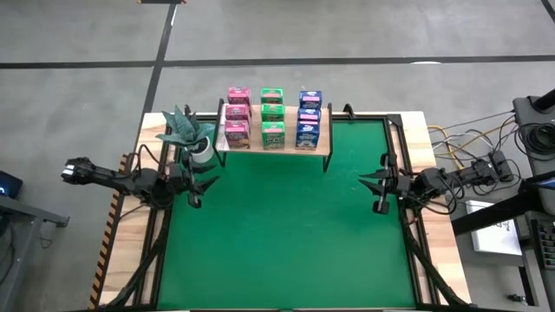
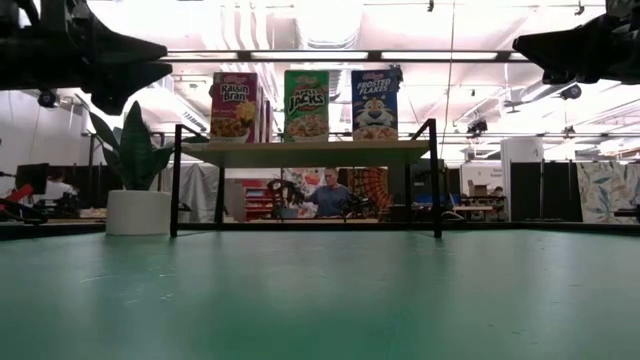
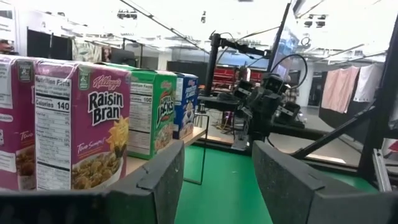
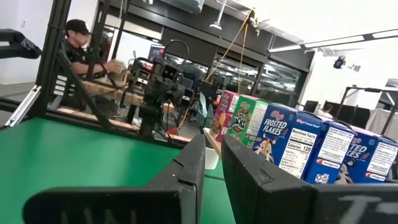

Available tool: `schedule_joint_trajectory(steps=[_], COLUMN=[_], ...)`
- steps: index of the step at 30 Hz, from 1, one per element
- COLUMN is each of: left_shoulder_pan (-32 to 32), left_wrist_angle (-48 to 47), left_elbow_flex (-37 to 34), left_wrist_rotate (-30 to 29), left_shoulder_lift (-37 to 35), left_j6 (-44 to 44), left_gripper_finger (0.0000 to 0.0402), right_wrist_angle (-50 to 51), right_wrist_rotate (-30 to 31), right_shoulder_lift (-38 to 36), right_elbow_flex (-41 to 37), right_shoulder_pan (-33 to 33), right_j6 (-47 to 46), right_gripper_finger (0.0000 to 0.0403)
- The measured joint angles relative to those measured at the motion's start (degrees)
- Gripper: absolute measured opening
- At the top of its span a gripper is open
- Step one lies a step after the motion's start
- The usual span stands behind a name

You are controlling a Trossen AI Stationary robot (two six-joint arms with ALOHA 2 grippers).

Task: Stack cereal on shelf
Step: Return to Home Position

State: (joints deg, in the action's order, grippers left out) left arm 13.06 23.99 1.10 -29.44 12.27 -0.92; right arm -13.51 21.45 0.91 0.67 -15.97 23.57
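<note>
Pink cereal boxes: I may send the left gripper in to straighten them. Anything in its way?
Nothing visible. The open left gripper hangs over green mat near the shelf; its wrist view sees the pink cereal boxes unblocked. The potted plant stands just beside that path. The right gripper waits at the mat's right edge.

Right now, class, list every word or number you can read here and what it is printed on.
"Kellogg's Raisin Bran": pink cereal box.
"Calories 140": its side panel.
"Apple Jacks": green cereal box.
"Frosted Flakes": blue cereal box.
"Calories 120": its side.
Other fine print: too small to read.
</note>
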Motion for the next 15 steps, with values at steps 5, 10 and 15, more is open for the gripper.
schedule_joint_trajectory(steps=[5,10,15], left_shoulder_pan=[0.0,0.0,0.0], left_wrist_angle=[0.0,0.0,0.0], left_elbow_flex=[0.0,0.0,0.0], left_wrist_rotate=[0.0,0.0,0.0], left_shoulder_lift=[0.4,0.8,1.3], left_j6=[0.5,0.5,0.6], left_gripper_finger=[0.0173,0.0173,0.0173], right_wrist_angle=[0.0,0.0,-3.4], right_wrist_rotate=[0.0,0.0,-0.5], right_shoulder_lift=[0.0,0.0,-0.4], right_elbow_flex=[0.0,0.0,0.0], right_shoulder_pan=[0.0,0.0,0.0], right_j6=[0.0,0.0,-10.2], right_gripper_finger=[0.0043,0.0043,0.0043])
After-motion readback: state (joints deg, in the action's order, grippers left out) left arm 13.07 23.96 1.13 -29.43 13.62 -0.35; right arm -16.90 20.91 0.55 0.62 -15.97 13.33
